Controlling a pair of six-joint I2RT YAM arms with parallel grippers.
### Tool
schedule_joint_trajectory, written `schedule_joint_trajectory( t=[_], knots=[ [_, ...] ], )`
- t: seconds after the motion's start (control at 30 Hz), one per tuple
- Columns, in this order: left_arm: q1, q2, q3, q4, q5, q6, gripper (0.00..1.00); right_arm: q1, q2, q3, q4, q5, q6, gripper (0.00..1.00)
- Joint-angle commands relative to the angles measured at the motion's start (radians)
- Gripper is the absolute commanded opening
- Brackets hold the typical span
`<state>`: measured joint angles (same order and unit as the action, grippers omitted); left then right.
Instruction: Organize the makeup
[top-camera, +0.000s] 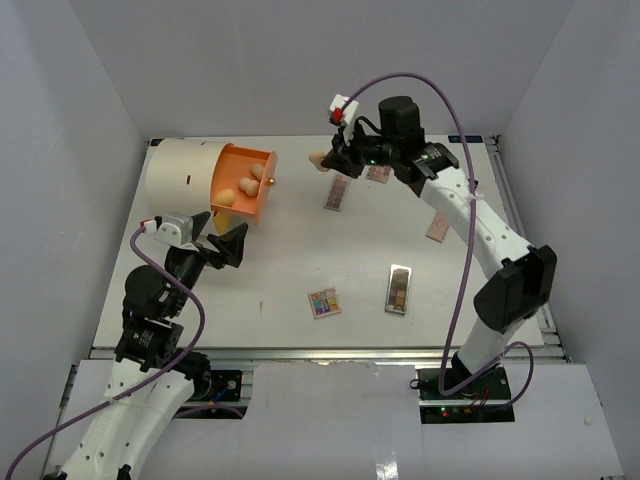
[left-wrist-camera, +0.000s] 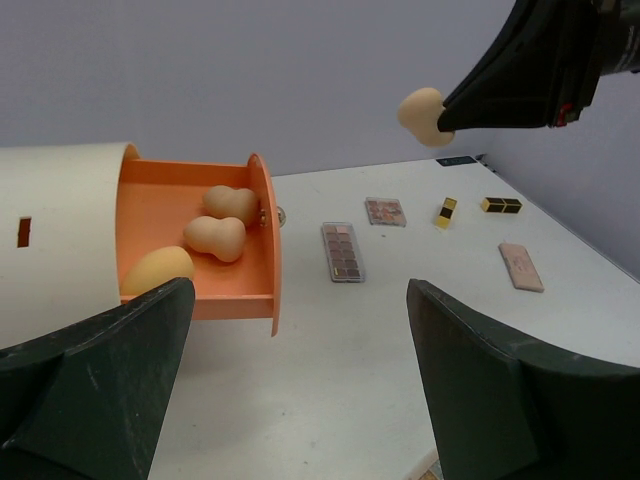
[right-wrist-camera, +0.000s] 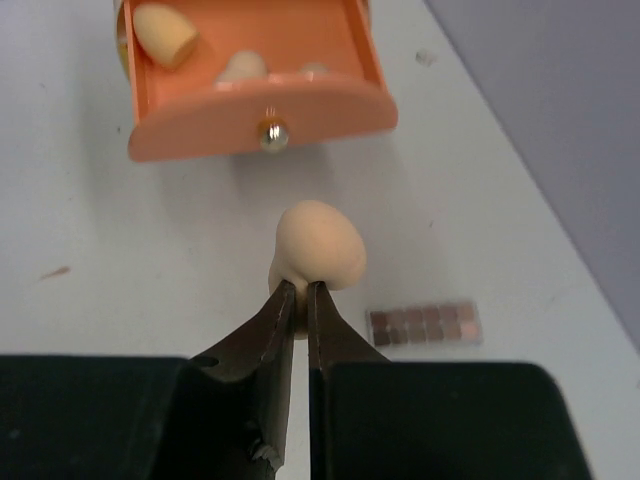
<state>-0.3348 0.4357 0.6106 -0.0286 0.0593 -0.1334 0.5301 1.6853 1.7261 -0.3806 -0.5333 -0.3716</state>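
**Right gripper**: jaws closed, pinching the narrow end of a tan egg-shaped sponge. The rounded end projects beyond the fingertips. In the top view the held sponge sits upper centre of the frame, to the right of the orange drawer and apart from it. In the left wrist view it appears upper right, raised clear of the table.

**Left gripper**: jaws wide open, nothing between them. Its fingers occupy the lower left and lower right of its own view. In the top view it lies left of centre, just below the drawer.

**Drawer:** stands open, projecting from the cream cylinder at upper left of the top view. It contains three tan sponges. A brass knob is fitted to its front.

**Items lying on the table, top view:**
- A long palette of brown shades at top centre, just below the held sponge.
- A small palette close to its right, beside the right arm.
- A pink palette right of centre.
- A dark palette and a multicoloured square palette at lower centre, near each other but not touching.

**Left wrist view, right of centre:** a gold-black lipstick tube and a black-gold item lie near the far table edge. The nature of the second cannot be determined
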Motion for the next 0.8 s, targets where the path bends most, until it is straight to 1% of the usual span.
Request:
schedule_joint_trajectory(
  t=[0.0,0.1,0.2,0.37,0.5,0.57,0.6,0.63,0.67,0.7,0.77],
  knots=[
    [0.028,-0.009,-0.015,0.019,-0.044,0.020,0.98,0.101,0.172,0.269,-0.012,0.034,0.024,0.08],
    [0.046,-0.009,-0.018,0.021,-0.061,0.018,0.98,0.152,0.218,0.307,0.043,0.090,0.030,0.08],
    [0.080,-0.013,-0.027,0.026,-0.084,0.018,0.98,0.216,0.309,0.381,0.126,0.138,0.064,0.09],
    [0.117,-0.009,-0.029,0.049,-0.080,0.013,0.98,0.257,0.427,0.506,0.187,0.198,0.083,0.09],
    [0.136,-0.003,-0.031,0.050,-0.068,0.006,0.98,0.272,0.486,0.541,0.214,0.215,0.094,0.11],
    [0.143,-0.001,-0.031,0.052,-0.062,0.004,0.98,0.279,0.507,0.543,0.235,0.233,0.087,0.19],
    [0.146,0.001,-0.031,0.052,-0.061,0.003,0.98,0.281,0.518,0.544,0.246,0.244,0.085,0.27],
    [0.146,0.002,-0.031,0.052,-0.061,0.002,0.98,0.281,0.519,0.544,0.253,0.252,0.081,0.27],
    [0.148,0.002,-0.031,0.052,-0.061,0.001,0.98,0.285,0.531,0.545,0.263,0.262,0.074,0.38],
    [0.150,0.004,-0.031,0.052,-0.061,0.001,0.98,0.288,0.540,0.546,0.272,0.271,0.068,0.45],
    [0.152,0.008,-0.031,0.050,-0.036,0.000,0.98,0.294,0.553,0.546,0.291,0.286,0.052,0.52]
  ],
)
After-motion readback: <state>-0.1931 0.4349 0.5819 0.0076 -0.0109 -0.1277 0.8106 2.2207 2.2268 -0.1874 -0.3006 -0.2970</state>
